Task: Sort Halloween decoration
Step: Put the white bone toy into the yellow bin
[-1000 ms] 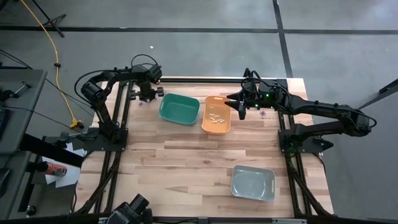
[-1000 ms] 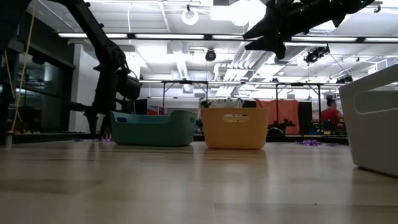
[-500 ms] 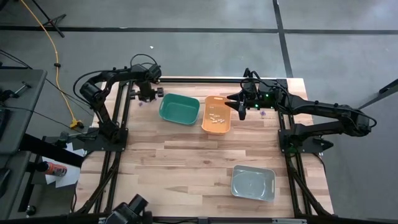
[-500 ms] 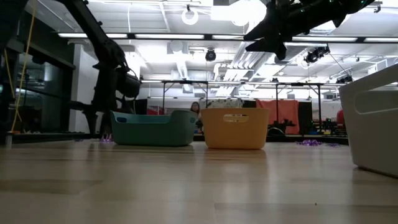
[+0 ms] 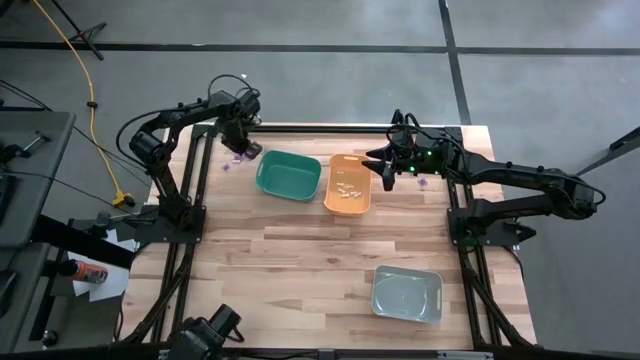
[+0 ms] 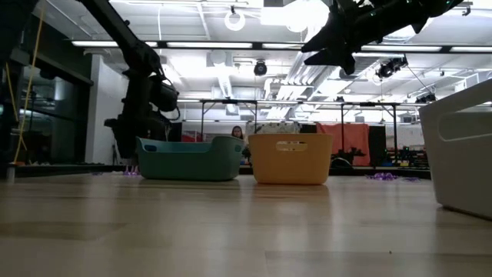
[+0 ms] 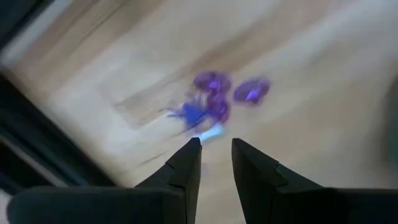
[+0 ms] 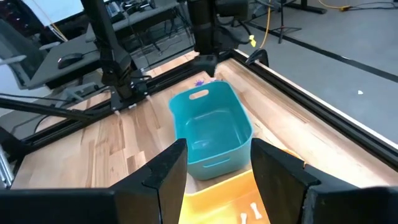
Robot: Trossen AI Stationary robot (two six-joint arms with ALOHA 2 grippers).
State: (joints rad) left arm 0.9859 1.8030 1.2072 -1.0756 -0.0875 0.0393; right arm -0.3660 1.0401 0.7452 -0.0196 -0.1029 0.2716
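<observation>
floor: grey concrete | ceiling lights: bright | tables: behind

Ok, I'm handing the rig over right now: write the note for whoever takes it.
Left pincer: above the purple trinkets on the table beyond the green bin; fingers slightly apart, nothing visibly held.
Right pincer: open, empty, beside the orange bin.
Done: several whitish trinkets lie in the orange bin. The green bin looks empty.
Left: the purple trinkets by the green bin, and a few more purple ones on the table under the right arm. The grey bin near the front looks empty.
</observation>
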